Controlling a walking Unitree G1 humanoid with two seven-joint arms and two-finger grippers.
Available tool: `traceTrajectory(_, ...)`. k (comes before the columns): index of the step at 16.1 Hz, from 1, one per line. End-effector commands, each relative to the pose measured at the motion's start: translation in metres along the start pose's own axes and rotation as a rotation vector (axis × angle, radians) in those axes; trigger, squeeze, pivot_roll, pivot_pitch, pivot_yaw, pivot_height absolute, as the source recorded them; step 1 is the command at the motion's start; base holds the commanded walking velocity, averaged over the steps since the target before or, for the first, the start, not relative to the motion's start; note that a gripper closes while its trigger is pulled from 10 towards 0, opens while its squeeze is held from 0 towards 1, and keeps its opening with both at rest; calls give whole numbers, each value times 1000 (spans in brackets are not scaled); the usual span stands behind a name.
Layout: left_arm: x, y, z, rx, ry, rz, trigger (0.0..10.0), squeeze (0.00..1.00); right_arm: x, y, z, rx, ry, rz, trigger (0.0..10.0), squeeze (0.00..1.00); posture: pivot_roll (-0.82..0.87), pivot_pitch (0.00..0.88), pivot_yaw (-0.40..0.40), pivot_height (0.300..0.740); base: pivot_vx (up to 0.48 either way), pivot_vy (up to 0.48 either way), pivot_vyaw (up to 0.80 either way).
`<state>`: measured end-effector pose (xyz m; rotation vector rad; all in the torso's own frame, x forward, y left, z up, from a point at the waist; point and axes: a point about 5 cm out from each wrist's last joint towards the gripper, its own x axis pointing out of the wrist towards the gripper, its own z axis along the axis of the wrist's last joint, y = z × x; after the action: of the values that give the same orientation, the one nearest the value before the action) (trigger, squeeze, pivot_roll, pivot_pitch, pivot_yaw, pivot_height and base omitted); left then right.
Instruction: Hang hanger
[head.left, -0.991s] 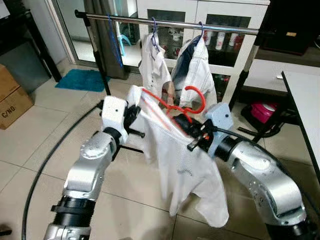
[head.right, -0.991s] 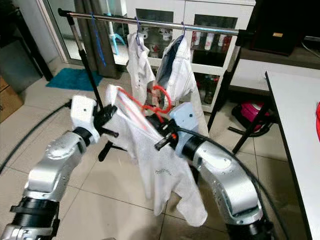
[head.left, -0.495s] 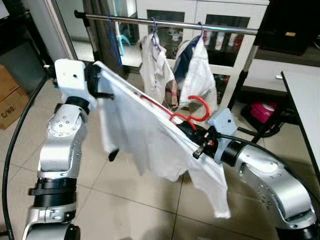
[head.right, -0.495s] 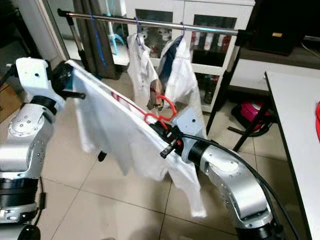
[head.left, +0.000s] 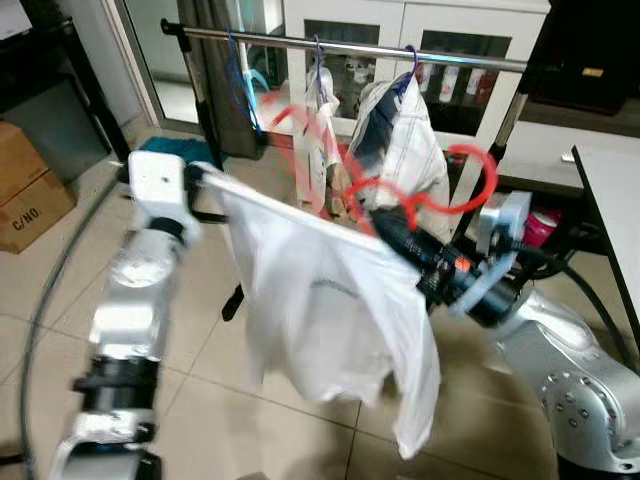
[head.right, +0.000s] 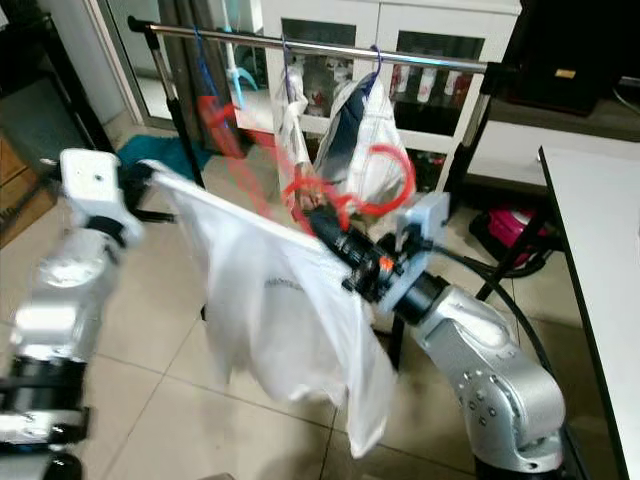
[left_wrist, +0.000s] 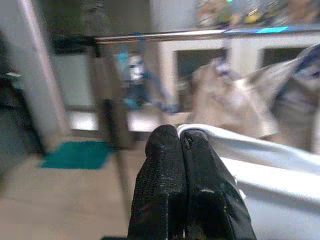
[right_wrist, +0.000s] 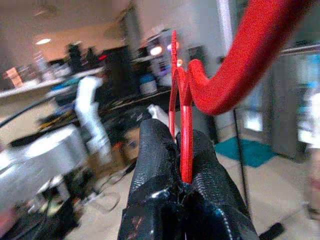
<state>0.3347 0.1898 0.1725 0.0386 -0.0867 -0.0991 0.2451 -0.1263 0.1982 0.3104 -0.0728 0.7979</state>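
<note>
Grippers hold a white shirt (head.left: 330, 320) up in front of the clothes rail (head.left: 360, 48), a bit below it. Right gripper (head.left: 395, 232) is clamped on the red hanger (head.left: 440, 195) above the shirt, its hook pointing up near the rail. Left gripper (head.left: 200, 178) is pinched shut on the shirt's edge. Two other shirts (head.left: 400, 150) hang on the rail behind.

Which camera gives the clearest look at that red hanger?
The right wrist view: the red hanger stands sharp and close, pinched between the right end effector's fingers. Both eye views show it whole but motion-blurred; the left wrist view shows the white shirt instead.
</note>
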Motion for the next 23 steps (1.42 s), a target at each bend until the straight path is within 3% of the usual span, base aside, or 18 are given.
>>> traceTrajectory(1, -4, -10, 8, -38, -51, -80, 0, 0, 3, -14, 6, -28, -47, -150, 0, 0, -164, 0, 53, 740, 0, 0, 0)
traceTrajectory(3, -12, -35, -1, -43, -3, -214, 0, 0, 9, -22, 4, -34, -79, -286, 0, 0, -160, 0, 51, 740, 0, 0, 0)
traceTrajectory(6, -17, -60, 5, -107, -16, -344, 0, 0, 14, -19, 1, -90, -55, -299, 0, 0, -156, 0, 50, 740, 0, 0, 0)
traceTrajectory(7, -21, -75, 11, -126, -20, -447, 0, 0, 19, -17, -8, -220, 36, -269, 0, 0, -156, 0, 53, 740, 0, 0, 0)
traceTrajectory(9, -25, -95, 22, -168, -35, -556, 0, 0, 25, -21, -19, -299, 102, -313, 0, 0, -155, 0, 57, 740, 0, 0, 0)
traceTrajectory(10, -24, -101, 36, -271, -85, -578, 0, 0, 27, -20, -24, -438, 153, -276, 0, 0, -155, 0, 57, 740, 0, 0, 0)
traceTrajectory(11, -25, -104, 43, -330, -115, -591, 0, 0, 27, -20, -26, -478, 167, -262, 0, 0, -162, 0, 64, 740, 0, 0, 0)
traceTrajectory(12, -26, -103, 71, -516, -223, -617, 0, 0, 27, -25, -24, -410, 120, -338, 0, 0, -161, 0, 65, 740, 0, 0, 0)
traceTrajectory(14, -29, -98, 84, -591, -270, -642, 0, 0, 26, -35, -19, -360, 44, -436, 0, 0, -161, 0, 65, 740, 0, 0, 0)
traceTrajectory(15, -30, -96, 81, -555, -244, -641, 0, 0, 25, -39, -13, -311, -13, -480, 0, 0, -161, 0, 65, 740, 0, 0, 0)
traceTrajectory(17, -36, -87, 50, -345, -66, -617, 0, 0, 15, -53, 2, -201, -143, -599, 0, 0, -170, 0, 67, 740, 0, 0, 0)
traceTrajectory(20, -47, -67, 24, -185, 66, -507, 0, 0, -4, -67, 9, -183, -154, -680, 0, 0, -156, 0, 63, 740, 0, 0, 0)
traceTrajectory(21, -53, -53, 13, -102, 103, -418, 0, 0, -15, -68, 13, -157, -164, -707, 0, 0, -153, 0, 69, 740, 0, 0, 0)
traceTrajectory(23, -55, -44, 6, -68, 122, -352, 0, 0, -21, -64, 15, -150, -170, -711, 0, 0, -157, 0, 82, 740, 0, 0, 0)
